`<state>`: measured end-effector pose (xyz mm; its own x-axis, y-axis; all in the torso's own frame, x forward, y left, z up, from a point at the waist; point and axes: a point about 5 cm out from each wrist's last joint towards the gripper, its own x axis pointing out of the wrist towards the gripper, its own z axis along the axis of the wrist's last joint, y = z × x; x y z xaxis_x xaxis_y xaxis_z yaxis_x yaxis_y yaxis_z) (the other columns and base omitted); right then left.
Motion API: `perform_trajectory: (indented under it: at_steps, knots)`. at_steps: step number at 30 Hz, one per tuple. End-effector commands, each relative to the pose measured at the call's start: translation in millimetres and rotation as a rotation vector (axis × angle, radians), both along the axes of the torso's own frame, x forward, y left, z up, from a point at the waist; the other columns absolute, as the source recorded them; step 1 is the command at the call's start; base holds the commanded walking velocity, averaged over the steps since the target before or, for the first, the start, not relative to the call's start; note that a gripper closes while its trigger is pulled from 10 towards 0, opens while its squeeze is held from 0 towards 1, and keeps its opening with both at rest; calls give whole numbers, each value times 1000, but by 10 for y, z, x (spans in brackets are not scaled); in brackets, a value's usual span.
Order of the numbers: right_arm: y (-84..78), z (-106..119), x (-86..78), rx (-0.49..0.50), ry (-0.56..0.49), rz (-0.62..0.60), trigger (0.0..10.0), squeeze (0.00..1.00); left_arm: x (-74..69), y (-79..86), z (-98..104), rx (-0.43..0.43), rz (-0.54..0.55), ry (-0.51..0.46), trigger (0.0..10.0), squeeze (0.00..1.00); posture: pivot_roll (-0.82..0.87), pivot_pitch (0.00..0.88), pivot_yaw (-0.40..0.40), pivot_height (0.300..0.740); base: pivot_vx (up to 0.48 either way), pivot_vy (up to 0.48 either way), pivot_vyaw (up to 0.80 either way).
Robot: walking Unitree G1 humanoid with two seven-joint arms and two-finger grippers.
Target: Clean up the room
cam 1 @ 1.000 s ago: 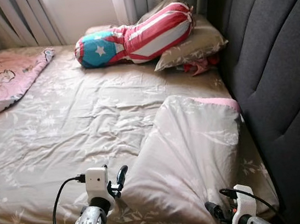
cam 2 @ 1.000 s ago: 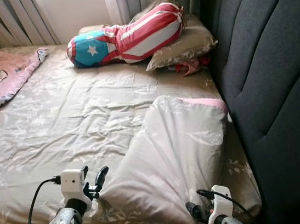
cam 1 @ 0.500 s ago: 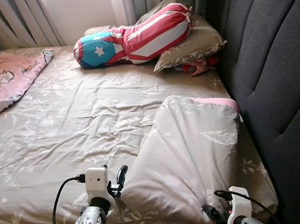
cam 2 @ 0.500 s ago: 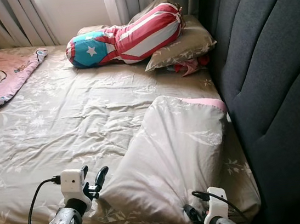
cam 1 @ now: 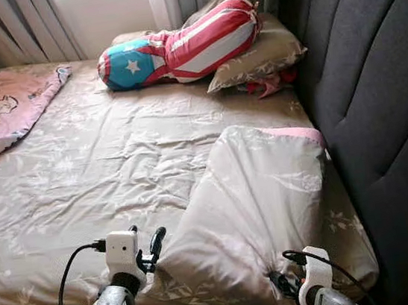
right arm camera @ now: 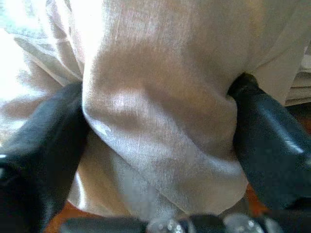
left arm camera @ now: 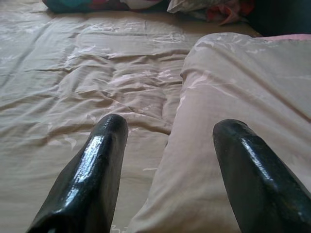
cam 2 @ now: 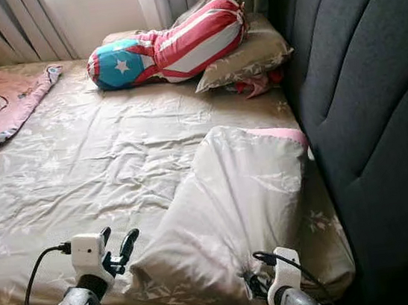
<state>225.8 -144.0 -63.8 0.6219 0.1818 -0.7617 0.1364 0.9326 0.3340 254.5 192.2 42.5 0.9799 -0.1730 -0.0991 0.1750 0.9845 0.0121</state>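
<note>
My arms have stayed about level, my right gripper (cam 1: 284, 286) pinching the near corner of the pillow (cam 1: 253, 214) by the headboard (cam 1: 378, 99), left gripper (cam 1: 147, 249) spread open beside it; the bed (cam 1: 78, 169) remains untidy.

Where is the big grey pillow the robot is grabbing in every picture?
Left eye view: the grey pillow lies low and right of the middle, beside the dark headboard.
Right eye view: the same, near the headboard.
Left wrist view: it fills the right half, under the left pincer.
Right wrist view: its cloth is bunched between the right pincer's fingers.
Shared landmark: the pillow's pink edge.
</note>
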Motion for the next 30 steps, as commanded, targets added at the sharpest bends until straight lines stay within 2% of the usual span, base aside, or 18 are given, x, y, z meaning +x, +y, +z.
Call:
perform_trajectory:
  at_steps: [1,4,9,19,30]
  knots:
    - [184,-60,-97,28,50,46,0,0,-34,12,9,9,-11,12,10000,0,118,133,13,662,0,0,0]
    - [226,-99,-166,11,72,82,0,0,-72,3,-6,4,-15,26,10000,0,115,143,16,662,0,0,0]
    - [255,-111,-192,16,73,86,0,0,-96,-21,4,-1,-19,35,10000,0,112,152,15,662,0,0,0]
    - [261,-98,-173,10,53,107,0,0,-81,-42,18,-7,-15,36,10000,0,101,155,6,662,0,0,0]
    - [230,-85,-150,-4,32,109,0,0,-79,-72,2,-17,-12,45,10000,0,79,120,-3,662,0,0,0]
